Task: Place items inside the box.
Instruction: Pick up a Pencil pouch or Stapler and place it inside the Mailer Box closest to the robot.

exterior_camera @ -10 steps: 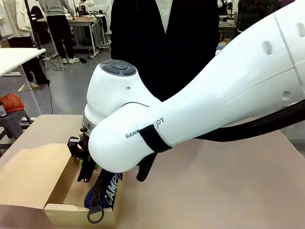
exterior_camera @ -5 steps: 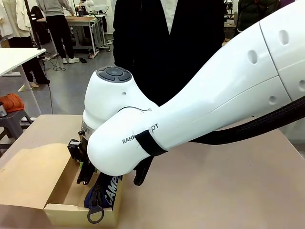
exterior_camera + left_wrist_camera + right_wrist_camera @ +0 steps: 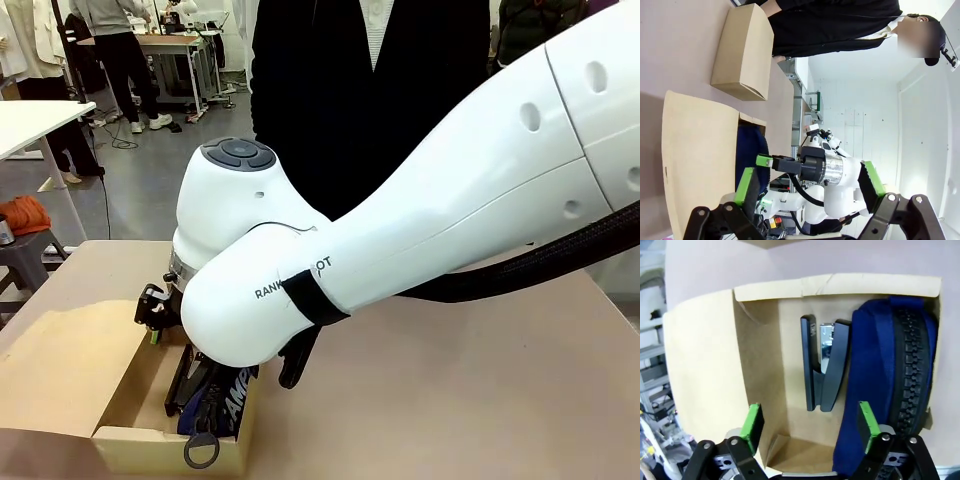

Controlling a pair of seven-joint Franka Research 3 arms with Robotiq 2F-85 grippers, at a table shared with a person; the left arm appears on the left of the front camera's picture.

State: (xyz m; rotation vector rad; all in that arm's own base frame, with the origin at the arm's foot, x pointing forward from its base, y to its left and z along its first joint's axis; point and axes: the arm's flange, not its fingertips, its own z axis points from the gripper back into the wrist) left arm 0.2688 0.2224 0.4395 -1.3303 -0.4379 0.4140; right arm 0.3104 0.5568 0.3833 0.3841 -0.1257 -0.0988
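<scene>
Right gripper (image 3: 809, 427) sits over the box (image 3: 760, 365), fingers wide, holding nothing. Stapler (image 3: 822, 365) lies loose on the box floor, just beside the navy pouch (image 3: 880, 380), which stands along one wall. So at least two items are in. Can't tell what's left; no other items on the tabletop (image 3: 480, 400) except a closed cardboard box. Left gripper (image 3: 810, 187): fingers wide, empty, off to the side.

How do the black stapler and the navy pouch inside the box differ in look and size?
The stapler is slim, hard and black, with a shiny metal part; the navy pouch is soft, blue fabric with a big black zipper. The stapler is much narrower and shorter than the pouch. Both lie side by side in the cardboard box, lengthwise, under the open right gripper.
</scene>
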